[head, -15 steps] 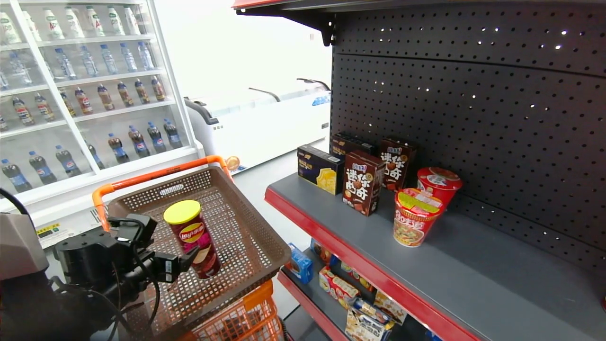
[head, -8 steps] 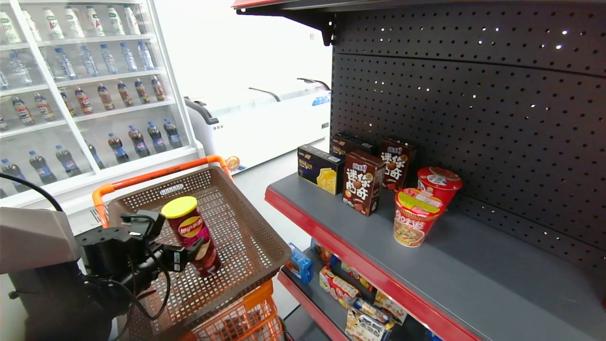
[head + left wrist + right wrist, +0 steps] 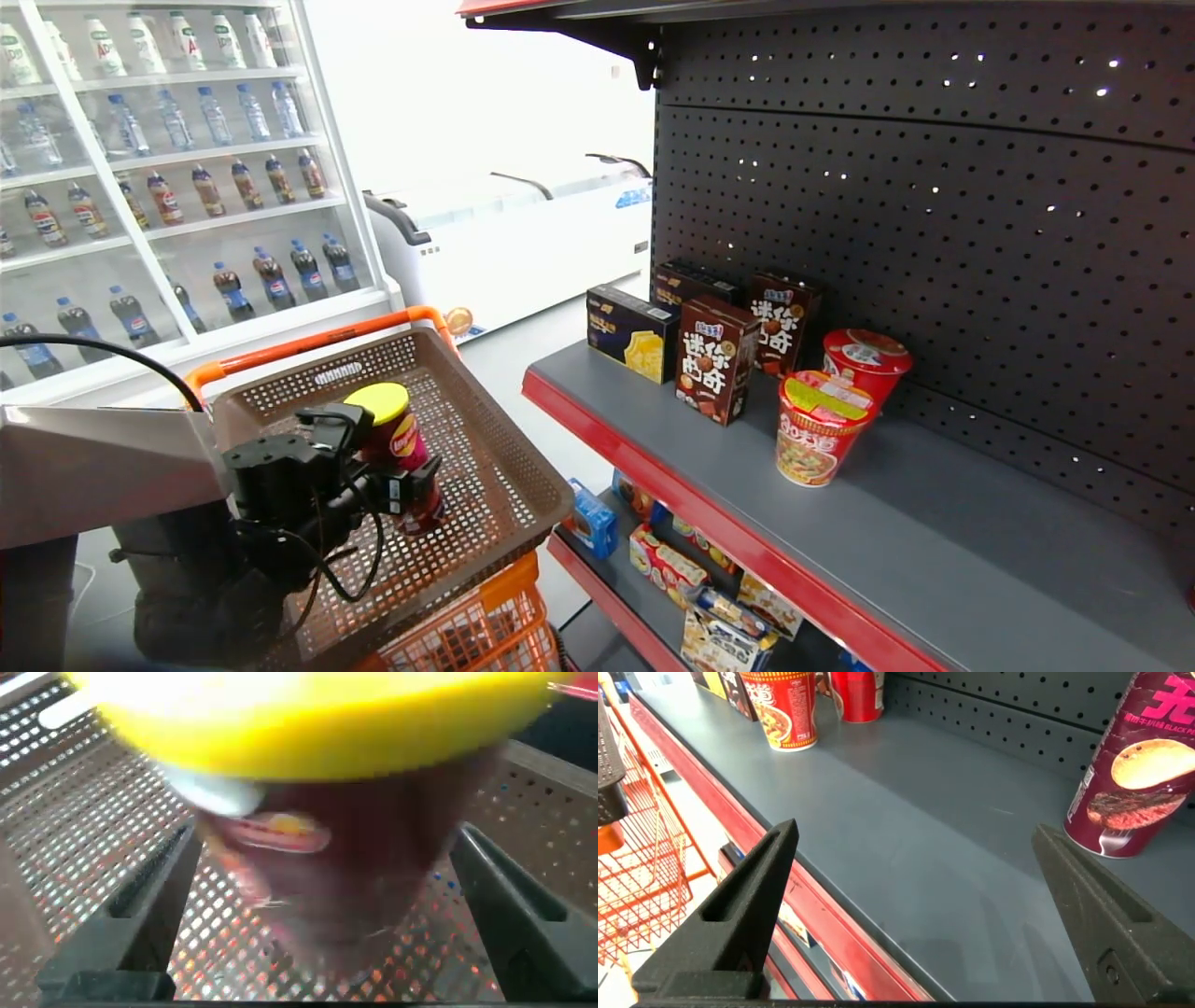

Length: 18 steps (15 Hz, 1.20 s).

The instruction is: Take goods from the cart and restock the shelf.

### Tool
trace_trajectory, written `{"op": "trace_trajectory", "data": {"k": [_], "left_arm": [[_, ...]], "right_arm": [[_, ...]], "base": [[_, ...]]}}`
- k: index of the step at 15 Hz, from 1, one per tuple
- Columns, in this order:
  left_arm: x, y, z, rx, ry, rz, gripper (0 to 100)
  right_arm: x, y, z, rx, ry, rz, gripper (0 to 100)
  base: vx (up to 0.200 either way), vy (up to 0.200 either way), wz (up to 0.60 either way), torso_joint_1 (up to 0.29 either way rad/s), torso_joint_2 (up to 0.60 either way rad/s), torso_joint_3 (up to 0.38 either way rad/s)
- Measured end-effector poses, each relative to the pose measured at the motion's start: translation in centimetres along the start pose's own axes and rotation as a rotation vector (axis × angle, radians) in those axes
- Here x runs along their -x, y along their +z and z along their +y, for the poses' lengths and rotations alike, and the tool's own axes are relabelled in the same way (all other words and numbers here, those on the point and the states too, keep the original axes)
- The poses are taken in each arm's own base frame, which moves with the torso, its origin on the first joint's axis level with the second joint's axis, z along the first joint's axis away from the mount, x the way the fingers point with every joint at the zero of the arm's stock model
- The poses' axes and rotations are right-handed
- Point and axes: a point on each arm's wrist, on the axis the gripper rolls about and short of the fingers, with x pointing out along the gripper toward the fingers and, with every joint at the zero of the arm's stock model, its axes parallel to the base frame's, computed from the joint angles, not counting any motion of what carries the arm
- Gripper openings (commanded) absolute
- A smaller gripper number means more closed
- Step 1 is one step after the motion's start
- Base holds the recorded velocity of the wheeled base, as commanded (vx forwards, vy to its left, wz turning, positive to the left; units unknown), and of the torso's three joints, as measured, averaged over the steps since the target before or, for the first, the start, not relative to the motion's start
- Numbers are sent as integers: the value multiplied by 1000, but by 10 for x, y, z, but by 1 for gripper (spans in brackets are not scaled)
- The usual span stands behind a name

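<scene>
A dark red chips can (image 3: 400,439) with a yellow lid stands in the brown basket (image 3: 485,467) on top of the orange cart (image 3: 308,343). My left gripper (image 3: 407,483) is open, one finger on each side of the can's lower half. The left wrist view has the can (image 3: 346,859) close up between the two fingers (image 3: 140,905). My right gripper (image 3: 915,835) hangs open over the grey shelf board (image 3: 924,812), holding nothing. A purple chips can (image 3: 1134,775) stands on that board near it.
On the shelf (image 3: 934,523) stand dark snack boxes (image 3: 714,359) and two red noodle cups (image 3: 822,425), with free board to their right. A black pegboard (image 3: 934,233) backs it. A lower shelf holds more packs (image 3: 667,565). Drink coolers (image 3: 168,187) stand behind the cart.
My left arm has moved forward until its fingers straddle the chips can. The can has shifted slightly away and stands more upright than before.
</scene>
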Motion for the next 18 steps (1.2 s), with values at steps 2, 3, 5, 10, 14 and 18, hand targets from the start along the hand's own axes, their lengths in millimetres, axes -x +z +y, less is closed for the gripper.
{"op": "trace_trajectory", "data": {"k": [2, 3, 5, 10, 14, 18], "left_arm": [[-9, -2, -5, -9, -23, -12, 100], [-12, -3, -7, -11, -29, -13, 100], [-17, -8, -10, -12, -32, -4, 100], [-19, -17, -9, -12, -2, 19, 0], [-5, -4, -8, 5, 20, 47, 0], [38, 43, -4, 30, 30, 105, 0]], "right_arm": [[0, 0, 0, 0, 0, 0, 100], [0, 0, 0, 0, 0, 0, 100], [0, 0, 0, 0, 0, 0, 100], [0, 0, 0, 0, 0, 0, 100], [0, 0, 0, 0, 0, 0, 100], [0, 0, 0, 0, 0, 0, 100]], "base": [[0, 0, 0, 0, 0, 0], [0, 0, 0, 0, 0, 0], [0, 0, 0, 0, 0, 0], [0, 0, 0, 0, 0, 0], [0, 0, 0, 0, 0, 0], [0, 0, 0, 0, 0, 0]]}}
